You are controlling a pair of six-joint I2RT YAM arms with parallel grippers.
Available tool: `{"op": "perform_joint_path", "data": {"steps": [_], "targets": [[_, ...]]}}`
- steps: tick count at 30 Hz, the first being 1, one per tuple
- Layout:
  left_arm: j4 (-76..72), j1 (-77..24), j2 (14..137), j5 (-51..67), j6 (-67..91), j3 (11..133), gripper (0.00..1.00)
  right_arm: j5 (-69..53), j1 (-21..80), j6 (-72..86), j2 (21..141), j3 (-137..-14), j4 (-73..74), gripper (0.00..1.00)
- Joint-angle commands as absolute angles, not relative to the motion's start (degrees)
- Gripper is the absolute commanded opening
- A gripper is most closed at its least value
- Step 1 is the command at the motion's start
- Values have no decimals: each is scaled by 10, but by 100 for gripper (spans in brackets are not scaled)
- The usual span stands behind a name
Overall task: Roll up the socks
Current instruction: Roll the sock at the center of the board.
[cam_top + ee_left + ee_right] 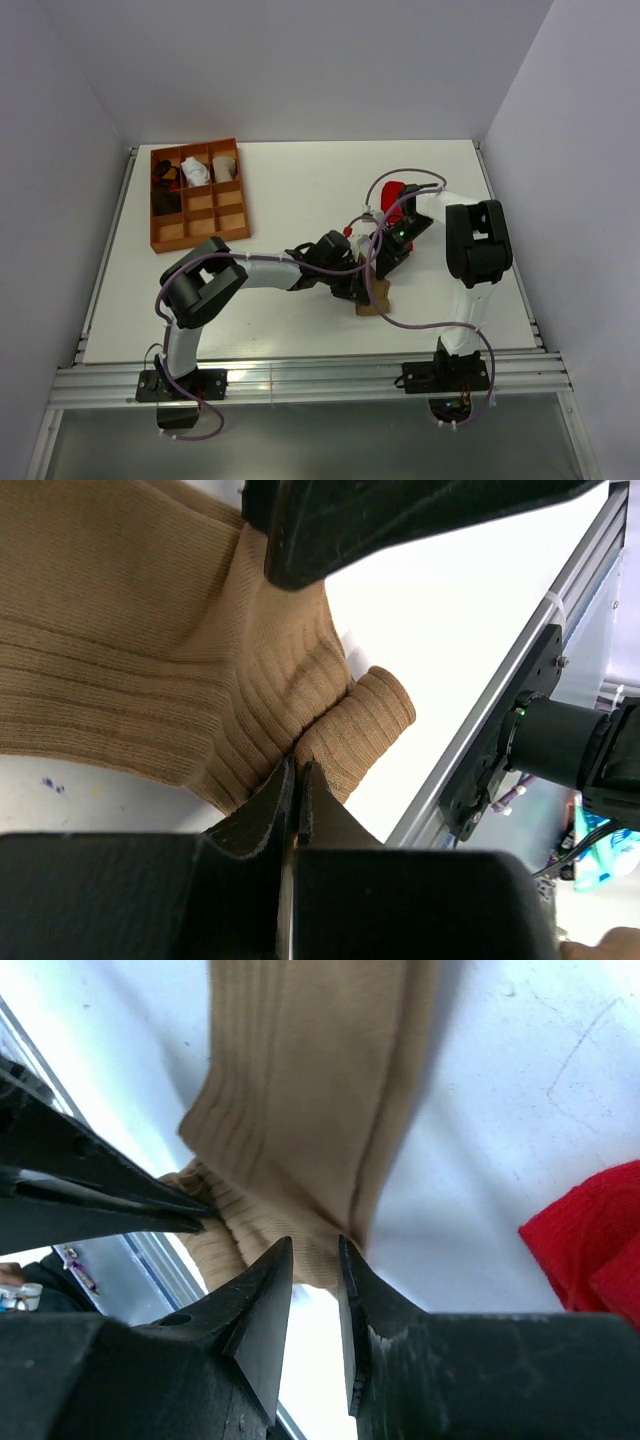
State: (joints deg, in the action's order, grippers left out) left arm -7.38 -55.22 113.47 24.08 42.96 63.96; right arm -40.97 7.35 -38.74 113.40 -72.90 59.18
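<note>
I have the left gripper (297, 776) pinched shut on the ribbed cuff of the tan sock (120, 630). The right gripper (315, 1260) stands narrowly parted at the sock's edge, and the red sock (585, 1240) lies farther back.

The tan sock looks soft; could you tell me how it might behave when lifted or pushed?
Probably floppy: the tan sock bunches into folds where the left hand pinches it. Likely light and not slippery, given its ribbed knit. Pushed, it would probably crumple rather than slide on the table.
</note>
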Motion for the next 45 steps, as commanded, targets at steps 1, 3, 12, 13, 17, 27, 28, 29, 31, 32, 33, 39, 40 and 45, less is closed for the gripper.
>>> {"op": "perform_joint_path", "data": {"steps": [1,3,12,13,17,27,28,29,31,32,33,39,40,45], "targets": [[16,-561,1137,234,453,646,0,-391,77,-378,1139,-737,574,32],[53,-560,1144,236,471,657,0,-392,83,-374,1139,-737,566,31],[97,-529,1156,327,551,665,0,-376,84,-338,1037,-679,448,29],[94,-521,1156,346,565,662,0,-376,84,-334,1025,-666,438,29],[94,-496,1159,376,589,646,0,-376,76,-333,964,-630,399,32],[89,-457,1224,449,556,662,0,-389,129,-480,817,-522,406,42],[86,-456,1228,451,546,660,0,-382,137,-497,801,-487,396,45],[80,-456,1230,456,542,657,0,-377,147,-506,785,-470,376,46],[75,-454,1239,466,535,651,0,-367,180,-522,738,-426,358,49],[76,-453,1242,468,531,651,0,-368,190,-525,723,-414,346,51],[78,-453,1249,469,528,652,0,-370,198,-527,695,-406,342,52],[104,-451,1271,478,492,670,0,-387,237,-548,642,-377,351,59],[107,-450,1275,483,487,673,0,-384,244,-546,638,-368,348,60],[126,-445,1290,490,467,687,0,-343,311,-535,621,-333,315,61]]}}
